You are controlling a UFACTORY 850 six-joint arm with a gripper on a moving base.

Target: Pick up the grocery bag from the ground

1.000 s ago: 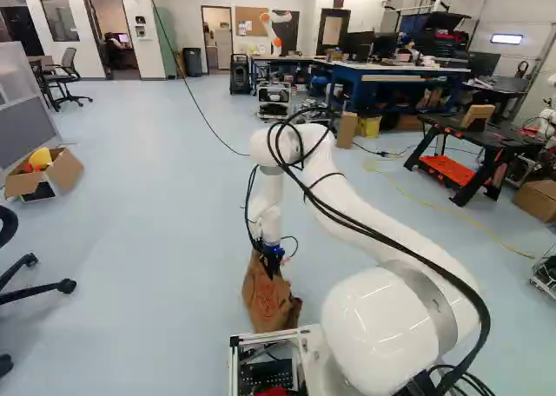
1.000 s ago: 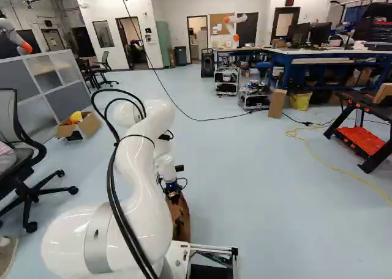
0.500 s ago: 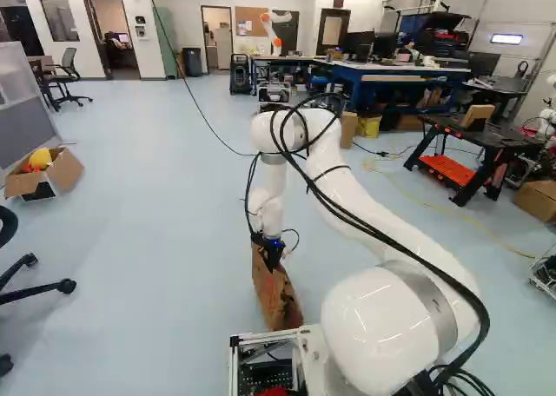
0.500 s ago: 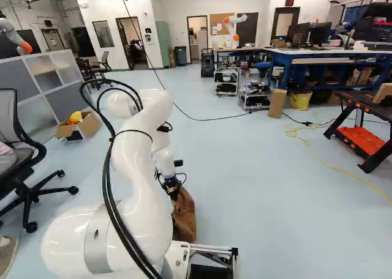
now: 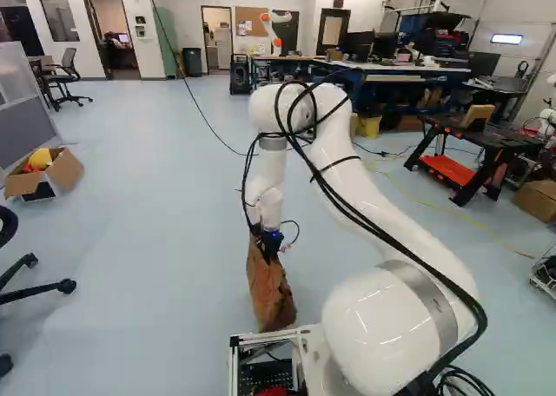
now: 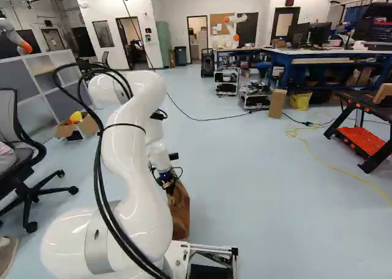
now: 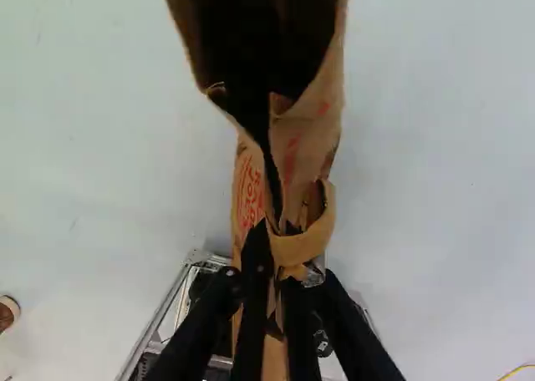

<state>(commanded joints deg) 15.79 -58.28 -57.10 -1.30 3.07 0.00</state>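
Note:
My gripper (image 5: 268, 244), pointing down in the left base view, is at the top of the brown paper grocery bag (image 5: 271, 293). The wrist view shows the gripper (image 7: 277, 276) shut on the bag's paper edge, with crumpled paper pinched between its two fingers. From there the bag (image 7: 313, 139) stretches out ahead of the fingers, its dark mouth gaping and a folded paper strip looping beside the fingertips. The bag stands tall and narrow below the gripper, just ahead of the base; whether its bottom touches the floor I cannot tell.
The base's metal frame (image 5: 291, 333) is close to the bag's lower end. A cardboard box (image 5: 62, 177) and an office chair (image 6: 24, 163) stand to the left. Farther off are a black and orange workbench (image 5: 460, 157), blue tables (image 6: 324, 57) and another robot (image 5: 276, 31).
The arm's upper joint has risen, and the gripper has moved up a little with the bag in it. The bag has swung and turned beneath the gripper. The base has not moved.

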